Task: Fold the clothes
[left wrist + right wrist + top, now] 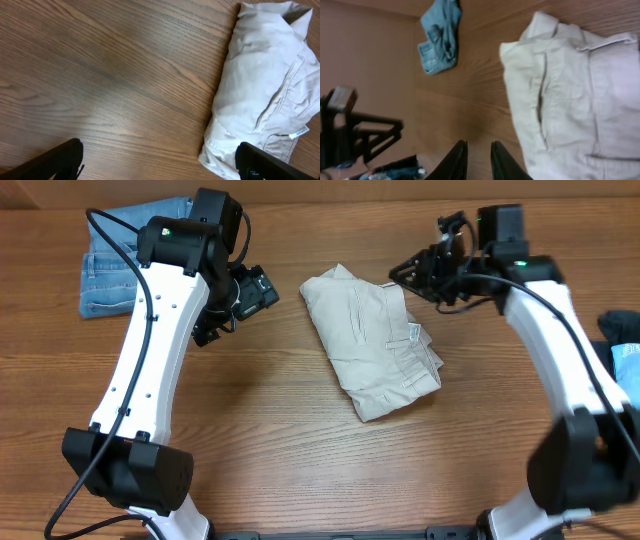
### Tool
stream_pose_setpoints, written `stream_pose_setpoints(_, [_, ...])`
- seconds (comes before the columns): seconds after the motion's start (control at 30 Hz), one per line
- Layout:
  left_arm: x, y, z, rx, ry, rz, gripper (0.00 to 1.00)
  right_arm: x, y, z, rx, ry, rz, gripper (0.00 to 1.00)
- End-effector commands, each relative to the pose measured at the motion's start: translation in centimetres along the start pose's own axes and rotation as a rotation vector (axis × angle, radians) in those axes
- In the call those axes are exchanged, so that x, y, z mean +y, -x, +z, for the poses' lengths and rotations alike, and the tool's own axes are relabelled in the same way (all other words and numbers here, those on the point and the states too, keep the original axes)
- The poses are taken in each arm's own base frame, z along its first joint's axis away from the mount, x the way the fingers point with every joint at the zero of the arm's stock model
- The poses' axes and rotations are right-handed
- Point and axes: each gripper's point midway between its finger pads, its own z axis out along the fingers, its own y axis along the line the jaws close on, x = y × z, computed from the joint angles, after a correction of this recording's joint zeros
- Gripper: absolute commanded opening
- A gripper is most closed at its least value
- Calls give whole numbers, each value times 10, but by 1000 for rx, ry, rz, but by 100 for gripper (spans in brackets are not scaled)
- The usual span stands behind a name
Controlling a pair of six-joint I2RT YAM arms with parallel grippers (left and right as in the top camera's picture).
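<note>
The table [260, 450] was matt, grained wood; the shorts [372, 345] were soft, creased cream cloth; the jeans [105, 275], faded denim.

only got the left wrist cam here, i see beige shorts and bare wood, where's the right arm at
Observer: The right gripper hovers by the far right corner of the shorts.
Operator: holding anything
Observer: No. Its fingers stand a narrow gap apart, with only the bare table showing between them.
Operator: any other clothes out
Observer: Yes, a blue denim piece lies at the far left of the table, partly hidden under the left arm.
</note>
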Motion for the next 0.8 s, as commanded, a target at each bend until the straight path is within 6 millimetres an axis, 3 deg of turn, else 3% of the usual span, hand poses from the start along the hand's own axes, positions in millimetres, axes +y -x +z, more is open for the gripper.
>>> stream_pose_setpoints(0.0, [4,4,6,-13,33,22,100,-19,-46,10,156,-49,15,19])
stream_pose_setpoints(0.03, [3,4,6,-12,33,22,100,-30,-58,16,188,-60,41,19])
stream_pose_setpoints(0.07, [4,3,6,-10,35,22,100,-52,-80,26,232,-78,89,18])
stream_pose_setpoints(0.2, [4,3,6,-10,35,22,100,-101,-119,58,241,-28,97,26])
stream_pose_setpoints(0.33, [6,1,6,-2,44,22,100,-131,-152,69,258,-40,174,34])
stream_pose_setpoints(0.5, [8,-1,6,9,48,22,100,-160,-169,68,248,-167,325,37])
stream_pose_setpoints(0.53, [8,-2,6,9,49,22,100,-167,-164,67,220,-193,319,32])
stream_pose_setpoints(0.57, [8,-1,6,9,49,22,100,-169,-157,65,198,-192,315,22])
stream_pose_setpoints(0.63, [8,-2,6,9,49,32,100,-154,-139,55,167,-113,317,16])
stream_pose_setpoints(0.7, [8,-2,6,10,50,40,100,-121,-112,33,96,-43,253,16])
stream_pose_setpoints(0.77, [8,-1,6,9,49,40,100,-71,-88,-1,-7,7,128,21])
